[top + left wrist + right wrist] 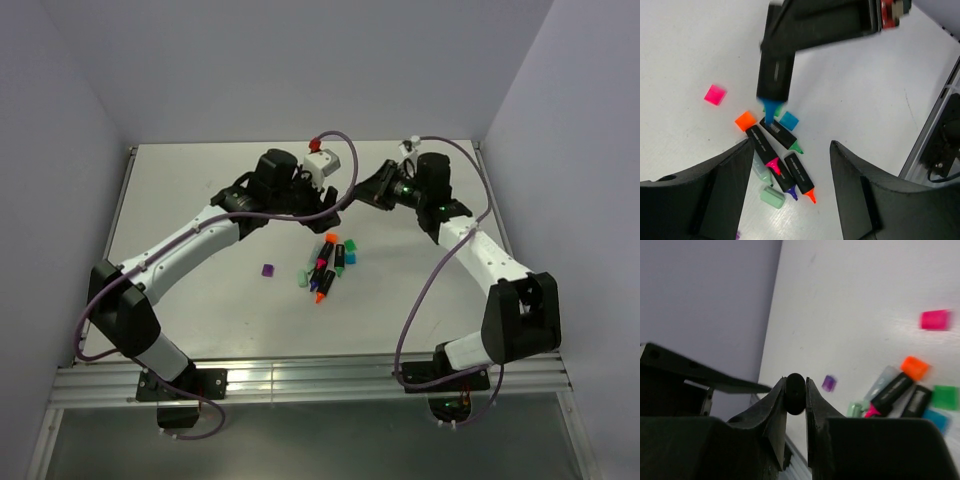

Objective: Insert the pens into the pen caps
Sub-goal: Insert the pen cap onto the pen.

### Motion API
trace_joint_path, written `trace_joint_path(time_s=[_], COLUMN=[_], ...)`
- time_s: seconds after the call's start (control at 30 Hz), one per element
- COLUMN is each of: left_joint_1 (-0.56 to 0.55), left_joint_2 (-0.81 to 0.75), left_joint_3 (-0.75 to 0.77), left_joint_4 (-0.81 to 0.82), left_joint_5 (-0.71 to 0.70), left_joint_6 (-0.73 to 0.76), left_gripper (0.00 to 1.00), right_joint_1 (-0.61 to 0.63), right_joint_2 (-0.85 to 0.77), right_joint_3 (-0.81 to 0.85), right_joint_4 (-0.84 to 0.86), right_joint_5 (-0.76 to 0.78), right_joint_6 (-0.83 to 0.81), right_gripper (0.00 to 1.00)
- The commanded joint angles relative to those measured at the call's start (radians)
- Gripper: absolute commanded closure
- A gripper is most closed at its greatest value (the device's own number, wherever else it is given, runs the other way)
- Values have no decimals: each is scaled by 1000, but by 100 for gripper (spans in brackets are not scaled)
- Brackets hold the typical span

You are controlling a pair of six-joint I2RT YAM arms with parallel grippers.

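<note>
Step in hand: capping the blue pen [775, 75]. The right end effector [795, 390] is clamped shut on the barrel's back end and holds the pen off the counter [865, 90], tip pointing sideways toward the left end effector. The left end effector [790, 144] hangs over the pile with jaws spread wide and nothing between them.

In the left wrist view the blue tip sits just beside the blue cap [788, 120]. It is well above the cap, not level with it.

Next move, as I read it:
- Move the pen aside while the left end effector reaches for the blue cap.
- The cap lies loose, so it will likely slide unless the left end effector pins or lifts it.

Containers are the caps only:
- Pink cap [715, 94] sits apart from the pile.
- Orange cap [745, 120] touches the back end of the pink-tipped pen.
- Green cap [945, 396] is next to the blue one.
- Purple cap [267, 270] lies off to the left.

None seems to have a tip in it. The other pens [800, 172] lie uncapped in a heap on the counter.
</note>
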Motion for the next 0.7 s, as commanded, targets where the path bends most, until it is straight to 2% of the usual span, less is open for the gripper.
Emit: trace_joint_path(time_s=[0.0, 0.17, 0.23, 0.27, 0.37, 0.47, 0.67], left_joint_1=[-7, -27, -56, -77, -143, -206, -278], left_joint_2=[4, 45, 79, 93, 156, 238, 387], left_joint_3=[40, 12, 25, 31, 72, 140, 259], left_joint_4=[20, 17, -13, -22, -76, -154, -228], left_joint_5=[-16, -151, -212, -232, -403, -494, -560], left_joint_6=[-100, -264, -319, -371, -484, -560, -638], left_gripper=[32, 32, 33, 33, 37, 38, 43], right_joint_1=[-90, -219, -229, -275, -324, -366, -403], right_joint_2=[-25, -70, -85, -91, -100, -102, -91], right_joint_3=[26, 48, 43, 47, 54, 60, 59], right_joint_4=[-40, -144, -158, -167, -181, -186, -189], right_joint_5=[92, 333, 387, 404, 409, 398, 352], right_joint_6=[-53, -171, -193, -196, -195, -185, -167], right_gripper=[100, 100, 100, 100, 100, 100, 100])
